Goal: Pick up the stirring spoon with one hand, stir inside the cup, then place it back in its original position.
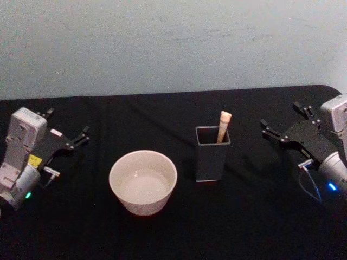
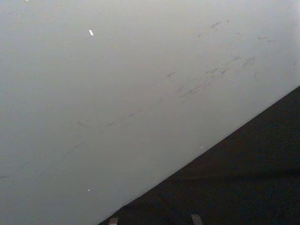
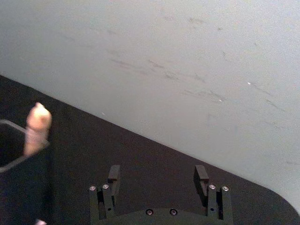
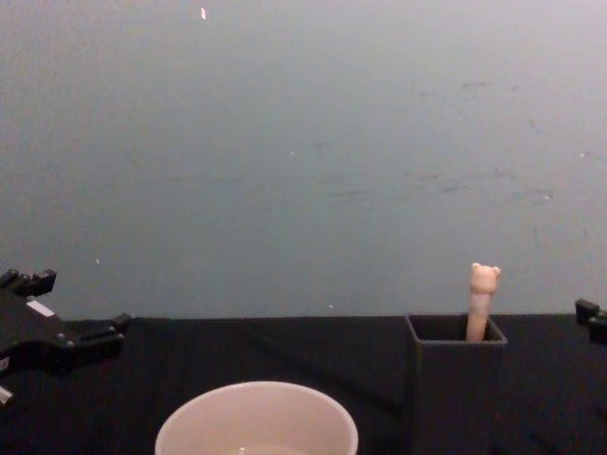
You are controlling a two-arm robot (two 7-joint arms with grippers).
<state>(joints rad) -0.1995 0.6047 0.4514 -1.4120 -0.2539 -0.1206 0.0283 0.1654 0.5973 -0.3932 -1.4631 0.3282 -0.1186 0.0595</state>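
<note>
The stirring spoon (image 1: 223, 127) stands upright in the dark grey square holder (image 1: 211, 162), its beige bear-head handle (image 4: 482, 300) sticking out above the rim. The wide cream cup (image 1: 142, 205) sits on the black table just left of the holder. My left gripper (image 1: 68, 125) rests open at the table's left side, well away from the cup. My right gripper (image 1: 283, 120) is open to the right of the holder, holding nothing. In the right wrist view its gripper (image 3: 158, 177) shows spread fingers, with the spoon's bear head (image 3: 37, 125) off to one side.
A black cloth covers the table (image 1: 260, 216), and a pale blue-grey wall (image 1: 173, 43) stands close behind its far edge. Open cloth lies in front of the cup and holder. The left wrist view shows my left gripper's (image 2: 154, 220) fingertips over the table's back edge.
</note>
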